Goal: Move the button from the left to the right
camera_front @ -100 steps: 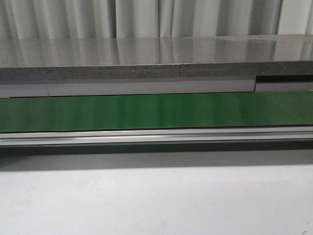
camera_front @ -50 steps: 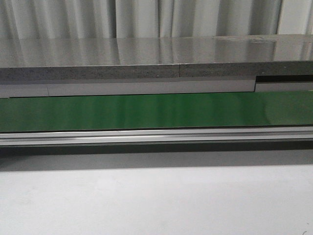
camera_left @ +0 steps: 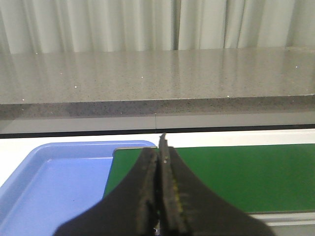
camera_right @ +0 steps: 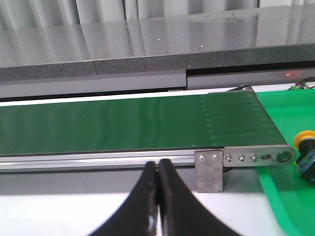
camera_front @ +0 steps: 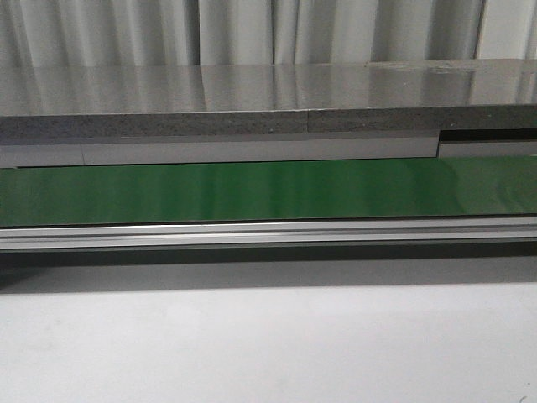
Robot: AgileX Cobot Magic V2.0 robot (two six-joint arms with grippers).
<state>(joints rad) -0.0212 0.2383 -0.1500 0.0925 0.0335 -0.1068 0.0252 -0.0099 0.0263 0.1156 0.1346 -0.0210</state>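
The button [camera_right: 305, 149], a yellow-orange cap on a black body, lies at the edge of the right wrist view on a green mat [camera_right: 290, 113], just past the end of the green belt [camera_right: 123, 125]. It does not show in the front view, where the belt [camera_front: 268, 191] runs bare. My right gripper [camera_right: 158, 164] is shut and empty, in front of the belt's metal rail, well to the side of the button. My left gripper [camera_left: 158, 150] is shut and empty, over the belt's end [camera_left: 236, 172] next to a blue tray [camera_left: 54, 182].
A grey stone ledge [camera_front: 268, 101] runs behind the belt, with curtains beyond. A metal bracket [camera_right: 210, 171] and rail end [camera_right: 256, 157] stand at the belt's right end. A white tabletop [camera_front: 268, 344] lies in front of the belt.
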